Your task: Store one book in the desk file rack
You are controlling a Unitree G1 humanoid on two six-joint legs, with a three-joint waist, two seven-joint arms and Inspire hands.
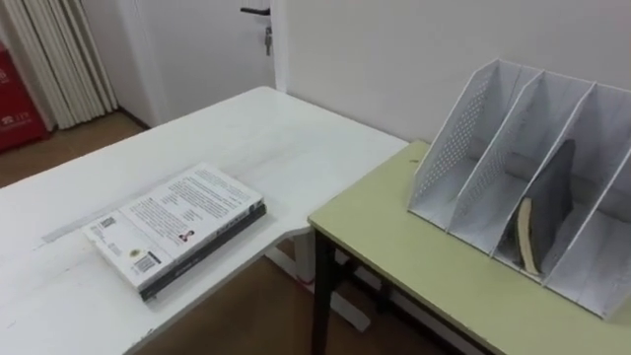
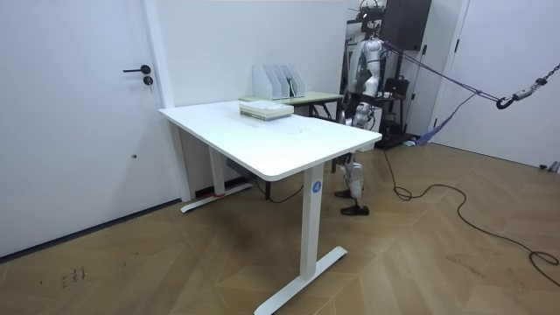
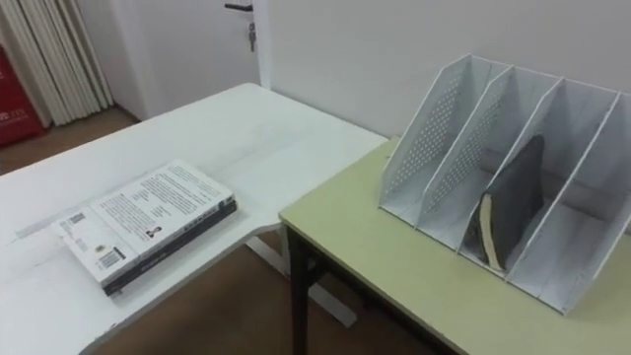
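Room view: book [image 2: 266,109] on white table [image 2: 262,149], well apart from hand [image 2: 351,111], its grip unreadable.

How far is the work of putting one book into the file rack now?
One dark book already leans in the file rack; whether it is this job's, I cannot tell. No book looks lifted. The stack of books lies untouched on the white table, so picking and storing seem left.

Robot: standing upright in the room view, torso straight. Arms: both lowered beside the body. Left hand [image 2: 374,107] and right hand [image 2: 349,111]: near the hips, pose too small to read.
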